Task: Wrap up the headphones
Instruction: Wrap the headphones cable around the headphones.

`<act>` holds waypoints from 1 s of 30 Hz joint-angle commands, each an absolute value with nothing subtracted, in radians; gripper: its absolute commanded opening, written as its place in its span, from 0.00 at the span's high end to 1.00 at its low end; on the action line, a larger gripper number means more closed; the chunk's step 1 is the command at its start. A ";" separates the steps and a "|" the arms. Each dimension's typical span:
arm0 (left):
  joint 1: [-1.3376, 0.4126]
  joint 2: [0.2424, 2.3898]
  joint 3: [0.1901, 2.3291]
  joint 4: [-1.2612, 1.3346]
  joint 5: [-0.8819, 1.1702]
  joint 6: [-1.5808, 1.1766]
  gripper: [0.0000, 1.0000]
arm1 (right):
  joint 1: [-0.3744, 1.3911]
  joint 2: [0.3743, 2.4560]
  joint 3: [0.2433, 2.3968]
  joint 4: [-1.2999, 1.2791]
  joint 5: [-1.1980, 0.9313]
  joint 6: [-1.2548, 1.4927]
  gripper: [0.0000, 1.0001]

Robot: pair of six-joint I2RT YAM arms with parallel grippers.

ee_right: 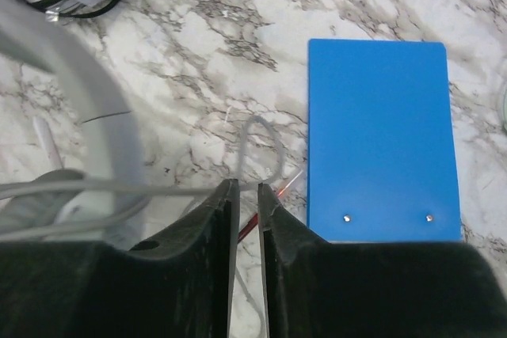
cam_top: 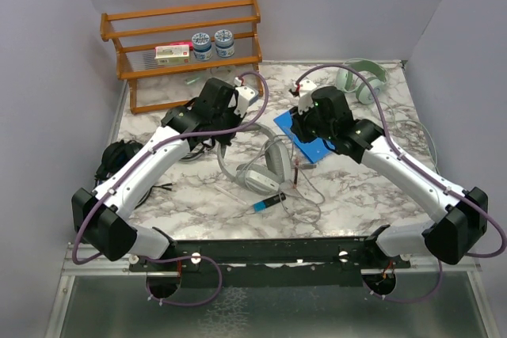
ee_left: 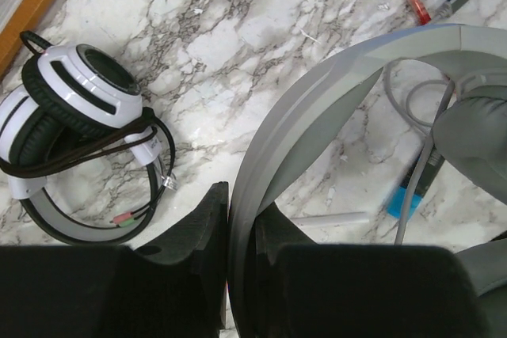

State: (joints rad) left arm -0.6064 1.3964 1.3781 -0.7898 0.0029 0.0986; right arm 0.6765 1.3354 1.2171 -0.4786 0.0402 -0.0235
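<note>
The left arm (cam_top: 150, 161) and the right arm (cam_top: 412, 169) are both showing glossy white shells, with chunky black housings bulging at the joints. Purple-grey cables (cam_top: 75, 248) are looping along them. Up close, the fingers (ee_left: 200, 252) are looking matte black, blocky, finely textured inside.

The jaws clamp the grey headphones (ee_left: 317, 89); white-and-black headphones (ee_left: 79, 93) beside, seemingly cord-wrapped.

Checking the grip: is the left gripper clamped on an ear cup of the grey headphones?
No, the left gripper pinches the headband of the grey headphones, not an ear cup.
</note>
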 commanded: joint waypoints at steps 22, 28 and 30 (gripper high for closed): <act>-0.597 1.357 1.547 -0.836 0.352 -0.214 1.00 | 0.441 1.111 0.848 -0.209 0.030 0.257 0.39; -0.556 1.393 1.587 -0.836 0.385 -0.284 1.00 | 0.364 1.004 0.802 -0.246 0.132 0.312 0.20; -0.534 1.412 1.603 -0.836 0.405 -0.311 1.00 | 0.364 0.991 0.800 -0.281 0.172 0.318 0.14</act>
